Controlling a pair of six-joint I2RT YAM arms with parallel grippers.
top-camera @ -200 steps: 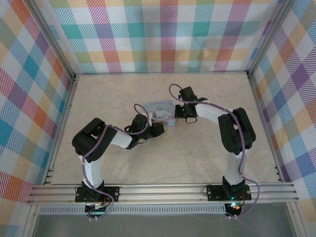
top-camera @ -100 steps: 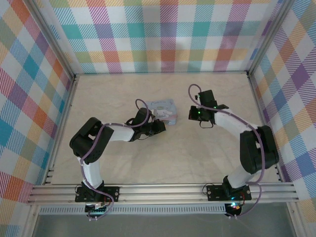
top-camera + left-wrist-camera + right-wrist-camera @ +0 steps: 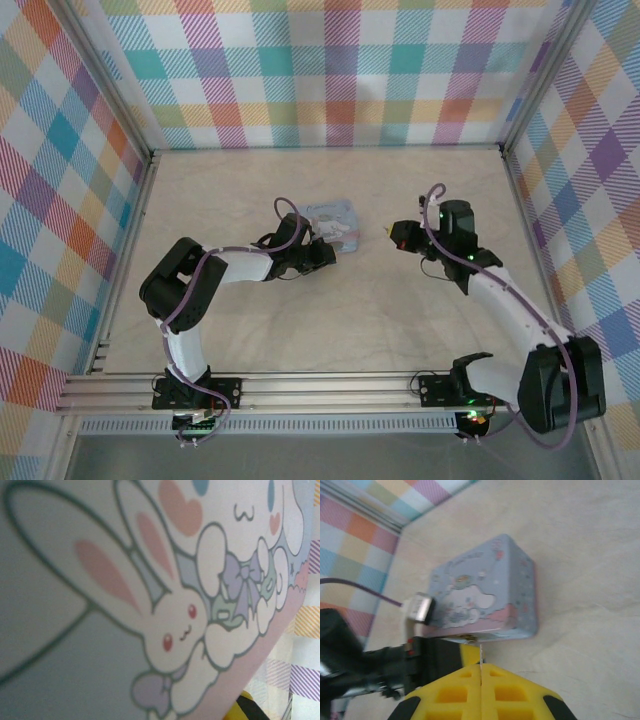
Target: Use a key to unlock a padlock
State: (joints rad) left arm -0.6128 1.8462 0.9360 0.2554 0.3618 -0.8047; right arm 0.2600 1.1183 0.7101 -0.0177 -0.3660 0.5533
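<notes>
The left arm (image 3: 250, 268) reaches to the near left corner of the pastel-blue box (image 3: 337, 222), well out on the desk (image 3: 250, 330). I cannot tell how wide the left jaws stand or whether they grip anything. Its wrist camera sits hard against the printed rabbit, with one yellow fingertip (image 3: 244, 708) at the bottom edge. I cannot pick out the padlock; I judge it is tucked at that corner.

To the right, near the box but apart from it, the right jaws on the right arm (image 3: 500, 295) are pressed fully together. They pinch a thin metal sliver, most likely the key (image 3: 481, 655).

The key could twist or slip in that narrow pinch and miss a very small keyhole. The box could also skate on the smooth desk if the left hold is light.

The box looks glossy, with rounded corners and a pink band at its base. The desk is pale and marbled. The pads (image 3: 450, 695) are yellow and rubbery-looking, with moulded recesses.
</notes>
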